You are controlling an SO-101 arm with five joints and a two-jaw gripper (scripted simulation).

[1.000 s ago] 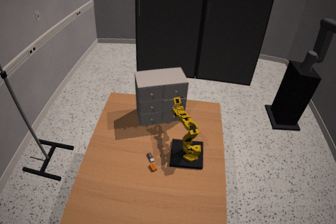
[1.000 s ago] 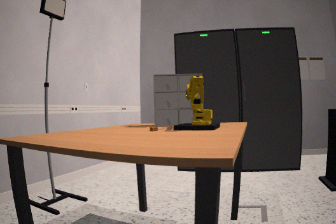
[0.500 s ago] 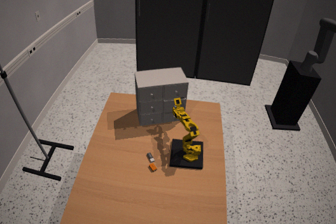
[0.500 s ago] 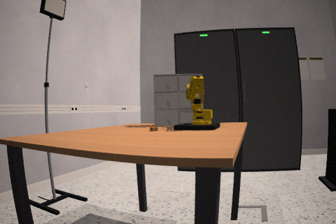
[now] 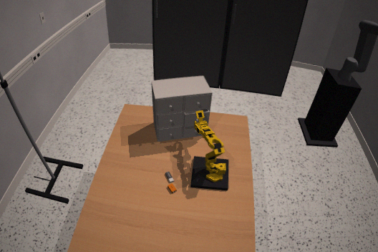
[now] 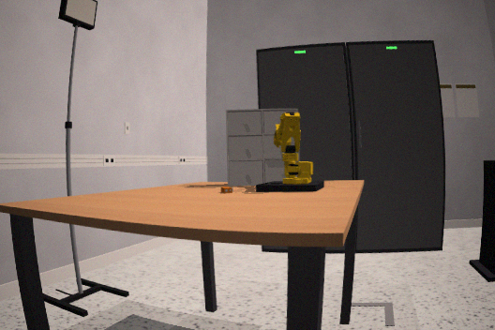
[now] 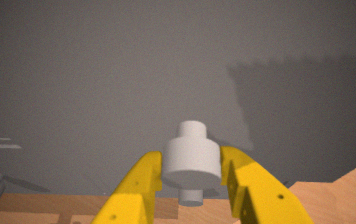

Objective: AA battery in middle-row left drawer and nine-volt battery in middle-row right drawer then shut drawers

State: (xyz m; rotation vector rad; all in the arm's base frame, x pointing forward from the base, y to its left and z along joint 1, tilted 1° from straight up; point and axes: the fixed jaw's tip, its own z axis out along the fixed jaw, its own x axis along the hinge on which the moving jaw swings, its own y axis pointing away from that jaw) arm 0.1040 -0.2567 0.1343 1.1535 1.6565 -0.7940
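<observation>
From above, the yellow arm (image 5: 210,143) reaches from its black base (image 5: 199,183) to the grey chest (image 5: 181,107) at the table's (image 5: 131,215) far edge, its gripper (image 5: 200,115) at the middle row's right drawer. Two batteries (one grey (image 5: 170,175), one orange (image 5: 172,188)) lie left of the base. The side view shows the orange battery near the base. At the wrist, the gripper clamps the drawer knob (image 7: 192,159).
</observation>
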